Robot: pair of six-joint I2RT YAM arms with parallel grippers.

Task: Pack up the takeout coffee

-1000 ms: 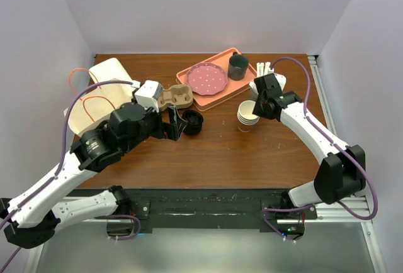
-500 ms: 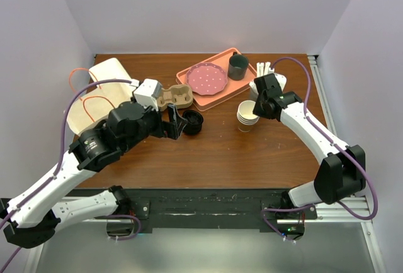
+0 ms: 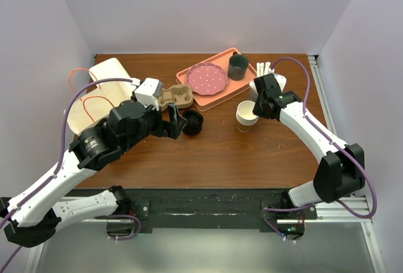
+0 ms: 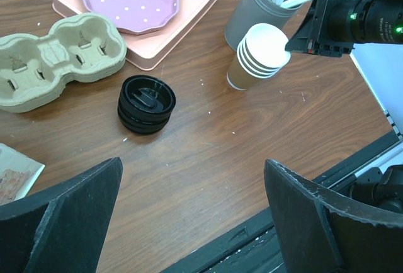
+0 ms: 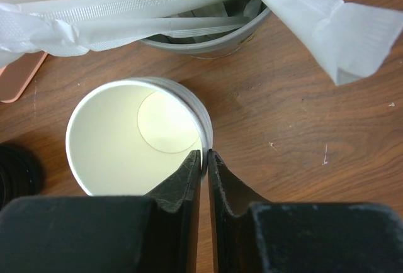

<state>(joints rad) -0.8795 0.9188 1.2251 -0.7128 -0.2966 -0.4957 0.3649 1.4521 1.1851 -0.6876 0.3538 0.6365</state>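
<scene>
At bench right-centre: right end effector pinches the rim of the top cup on the cup stack, one finger inside, one outside, jaws almost together. Cup is lidless, white inside, just beside the grey straw pot. Black lids are stacked mid-bench, well apart from the cups, near the pulp carrier. Left end effector is spread wide, holding nothing, above the bench near the lids. Pink tray behind carries a dotted plate and dark mug.
</scene>
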